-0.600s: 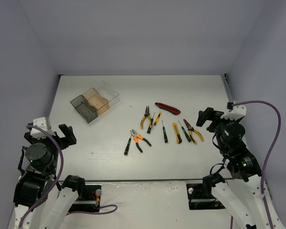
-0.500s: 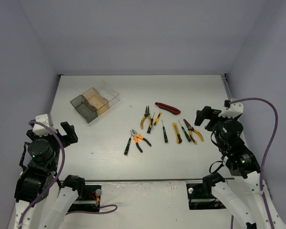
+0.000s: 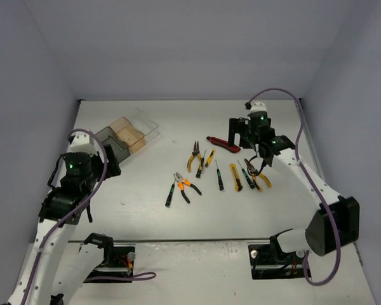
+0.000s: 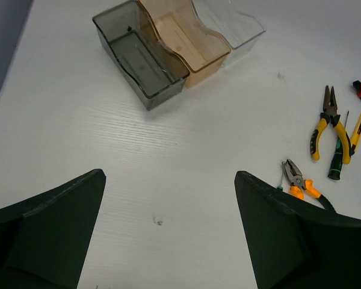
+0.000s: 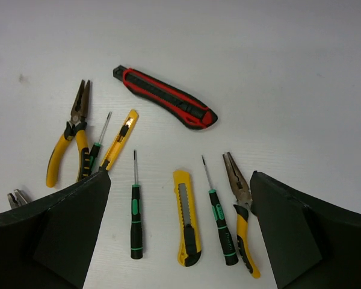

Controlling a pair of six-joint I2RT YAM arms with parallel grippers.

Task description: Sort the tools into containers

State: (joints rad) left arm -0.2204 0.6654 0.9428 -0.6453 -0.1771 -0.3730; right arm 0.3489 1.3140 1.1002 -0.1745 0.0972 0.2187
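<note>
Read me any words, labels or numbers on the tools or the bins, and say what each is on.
None can be read in any view.
Screwdrivers: any print on the handles is too small to read.
Red-black knife, yellow knife, bins: no lettering shows.

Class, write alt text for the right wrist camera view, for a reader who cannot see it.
Hand tools lie spread on a white table beneath the right arm's open tool: a red-black utility knife farthest away, and nearer, yellow-handled pliers at either side, slim screwdrivers and a yellow utility knife between them.
</note>
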